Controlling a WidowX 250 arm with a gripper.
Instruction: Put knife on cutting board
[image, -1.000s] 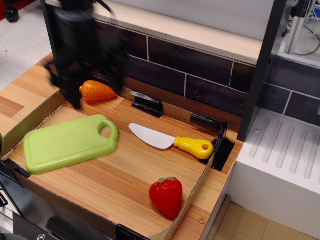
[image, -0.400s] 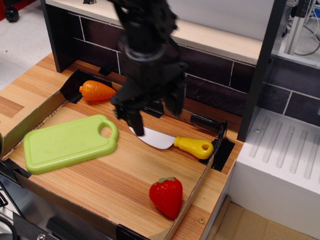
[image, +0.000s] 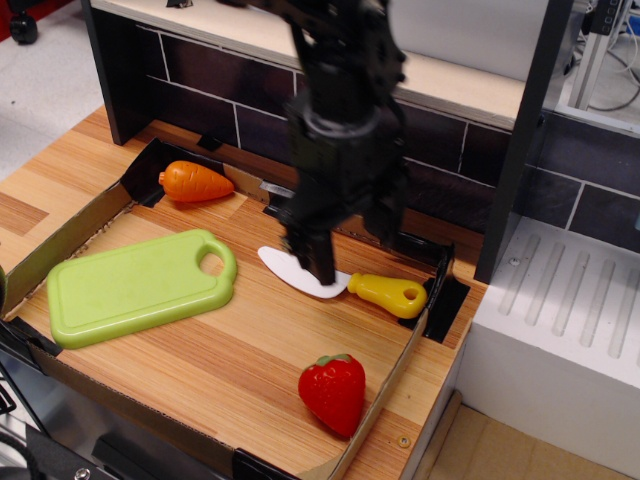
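Note:
The knife (image: 385, 293), with a white rounded blade and a chunky yellow handle, lies flat on the wooden tray floor at the right. The light-green cutting board (image: 135, 288) lies flat at the left, its loop handle pointing towards the knife, with nothing on it. My black gripper (image: 354, 252) hangs just above the knife, about where blade meets handle. Its jaws are open and hold nothing. The near finger (image: 320, 258) hides part of the blade. Whether the fingers touch the knife I cannot tell.
An orange toy carrot (image: 195, 182) lies at the back left of the tray. A red toy strawberry (image: 333, 392) sits near the front right edge. Low cardboard walls (image: 60, 240) ring the tray. A dark tiled back wall and a white block (image: 560, 330) stand behind and right.
The arm has swung from the back left, near the carrot, across to the right and now hangs over the knife. The knife, board, carrot and strawberry have not moved.

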